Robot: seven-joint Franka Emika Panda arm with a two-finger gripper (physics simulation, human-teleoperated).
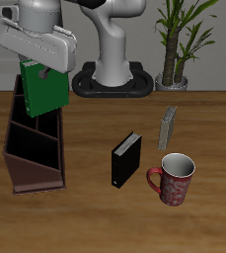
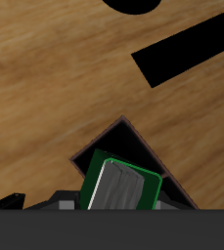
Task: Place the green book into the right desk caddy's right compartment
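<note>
Green covers and white page edges mark the thin bright-green hardcover book [image 1: 43, 87], which hangs tilted in the air, clamped between the jaws of the white-and-grey two-finger gripper [image 1: 47, 71] and clear of the wooden tabletop [image 1: 95, 212]. It sits above the middle compartments of the long dark-brown wooden desk caddy with reddish outer walls [image 1: 33, 148], its lower end dipping towards those compartments' openings; whether it touches the walls cannot be told. The jaws are closed onto the book near its upper part. In the wrist view the green book [image 2: 123, 184] shows close beneath the camera, with a corner of the caddy [image 2: 157, 161] and its dark interior behind it. Elsewhere on the tabletop, a black hardcover book [image 1: 125, 160] stands upright near the middle, a thin grey book [image 1: 168, 126] stands farther back beside it, and a red patterned mug [image 1: 174, 179] rests nearer the front edge. A potted plant [image 1: 174, 44] stands behind the tabletop.
</note>
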